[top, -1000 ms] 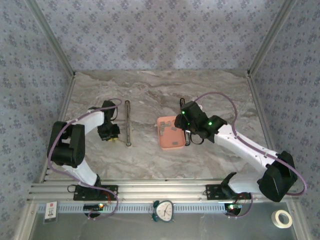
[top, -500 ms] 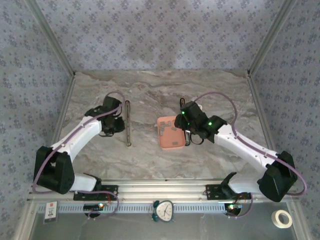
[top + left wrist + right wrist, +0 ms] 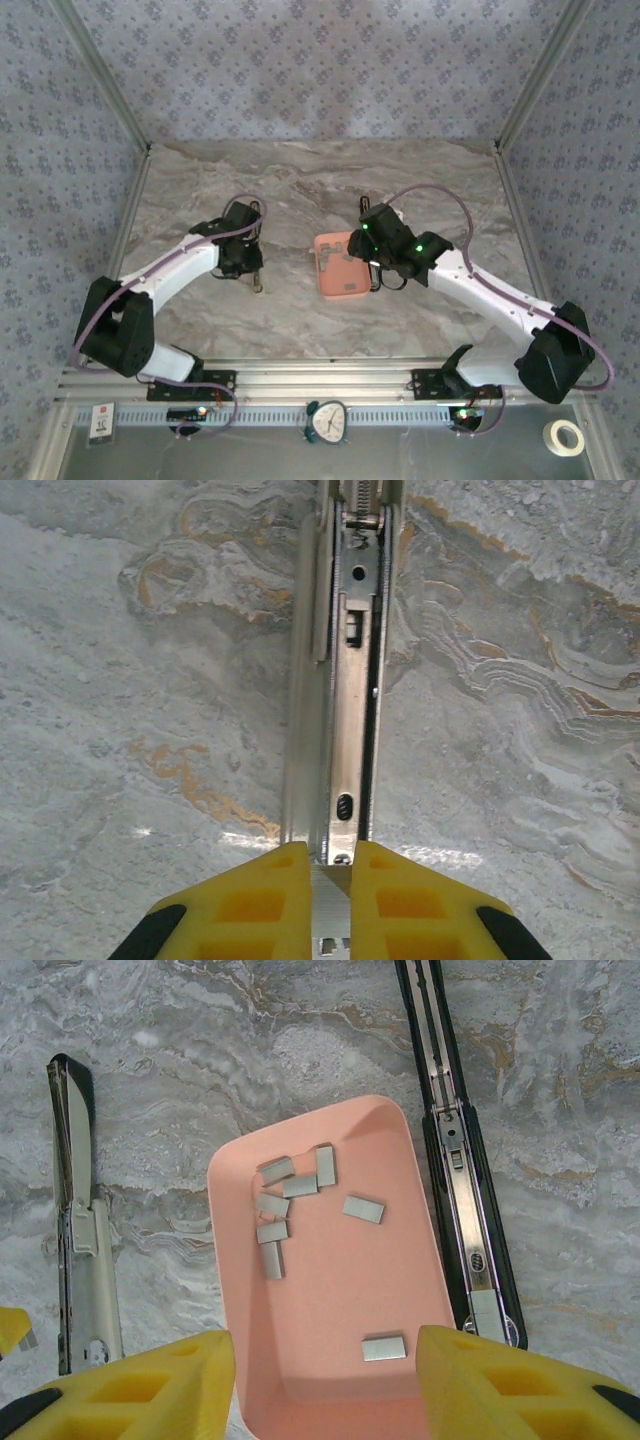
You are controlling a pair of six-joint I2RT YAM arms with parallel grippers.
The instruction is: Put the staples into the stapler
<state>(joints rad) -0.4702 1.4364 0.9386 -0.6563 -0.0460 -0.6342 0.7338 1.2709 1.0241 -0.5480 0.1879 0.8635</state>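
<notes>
Seeing left gripper (image 3: pixel 334 860) clamped on staple strip over stapler (image 3: pixel 352 710) end; stapler cut off at frame top. We see right gripper (image 3: pixel 325 1360) apart over tray (image 3: pixel 400 1270), staples (image 3: pixel 285 1205) loose inside, tray cut off at lower edge.

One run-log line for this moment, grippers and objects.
left gripper: shut on grey staple strip over open silver metal stapler | right gripper: jaws apart over salmon-pink rectangular tray of grey staple strips, grip unclear

arms (image 3: pixel 175 265): white links, black joints | cables (image 3: pixel 430 190): purple | tool fingers (image 3: pixel 130 1390): yellow | LEDs (image 3: pixel 421 245): green
</notes>
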